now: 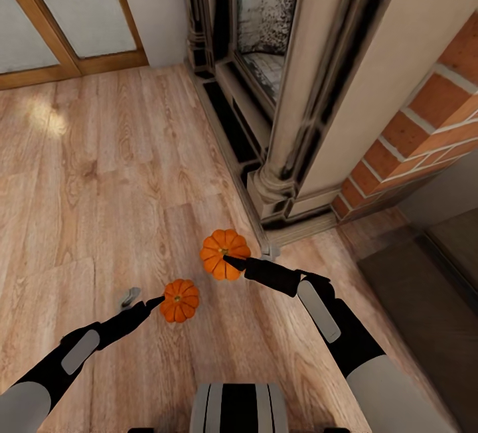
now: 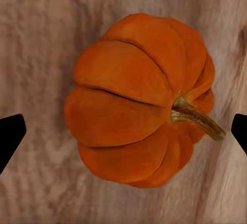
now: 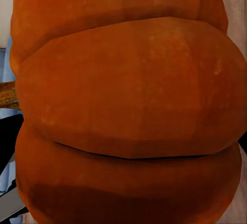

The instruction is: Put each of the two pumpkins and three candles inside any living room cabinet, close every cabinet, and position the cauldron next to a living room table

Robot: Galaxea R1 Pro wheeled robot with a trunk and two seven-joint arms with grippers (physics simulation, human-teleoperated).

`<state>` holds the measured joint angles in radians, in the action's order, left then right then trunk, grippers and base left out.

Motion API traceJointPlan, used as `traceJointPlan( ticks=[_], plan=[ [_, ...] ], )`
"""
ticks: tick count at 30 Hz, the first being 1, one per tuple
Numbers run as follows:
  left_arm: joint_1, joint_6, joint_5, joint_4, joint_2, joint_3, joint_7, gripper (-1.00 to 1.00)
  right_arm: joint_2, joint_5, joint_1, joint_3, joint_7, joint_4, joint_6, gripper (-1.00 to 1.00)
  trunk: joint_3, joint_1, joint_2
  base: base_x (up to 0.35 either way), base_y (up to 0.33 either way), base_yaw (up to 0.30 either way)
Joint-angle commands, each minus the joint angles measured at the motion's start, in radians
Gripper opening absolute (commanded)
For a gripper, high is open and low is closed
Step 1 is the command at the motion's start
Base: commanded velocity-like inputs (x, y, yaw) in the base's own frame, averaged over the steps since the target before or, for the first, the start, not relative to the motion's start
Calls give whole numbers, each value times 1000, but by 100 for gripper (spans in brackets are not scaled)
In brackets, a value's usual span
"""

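Note:
Two small orange ribbed pumpkins are over the wooden floor. One pumpkin lies on the boards with its stem to the side. My left gripper hangs just over it, open, with its black fingertips wide on both sides and not touching. The other pumpkin looks larger and nearer to me. My right gripper is shut on it, and it presses close against that wrist camera. The candles and the cauldron are out of view.
A dark stone fireplace surround rises straight ahead, with a brick wall to its right. A wood-framed glass door is at the far left. A dark low piece of furniture lies at the right edge. Bare floor stretches to the left.

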<state>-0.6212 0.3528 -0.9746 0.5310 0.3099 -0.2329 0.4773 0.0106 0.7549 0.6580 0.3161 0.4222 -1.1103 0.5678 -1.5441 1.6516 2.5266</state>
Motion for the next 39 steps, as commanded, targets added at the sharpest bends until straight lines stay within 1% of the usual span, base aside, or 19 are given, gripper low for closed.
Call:
traceJointPlan(
  ticks=[1, 6, 11, 19, 27, 39],
  plan=[
    [0, 0, 0, 1, 0, 0, 0, 100, 0, 4, 0, 0, 0, 0, 0, -100, -4, 0, 0, 0, 0, 0],
    [0, 0, 0, 4, -3, 0, 0, 100, 0, 4, 0, 0, -1, 0, 0, -100, -23, 3, 1, 0, 0, 0],
    [0, 1, 1, 6, -6, 0, 1, 100, 0, 4, 0, 0, -1, 0, 0, -100, -23, 3, 1, 0, 0, 0],
    [0, 0, 0, 4, -5, 6, 0, 100, -1, 6, 0, 0, 0, 0, 0, -100, -23, 3, 1, 94, -70, 0],
    [0, 0, -1, 5, -5, 7, 0, 100, -1, 7, 0, 0, 0, 0, 0, -100, -23, 3, 1, 13, -11, 0],
    [0, 0, -1, 6, -5, 7, 0, 100, 0, 7, 0, 0, 0, 0, 0, -100, -70, 8, 4, 0, 0, 0]
  ],
)
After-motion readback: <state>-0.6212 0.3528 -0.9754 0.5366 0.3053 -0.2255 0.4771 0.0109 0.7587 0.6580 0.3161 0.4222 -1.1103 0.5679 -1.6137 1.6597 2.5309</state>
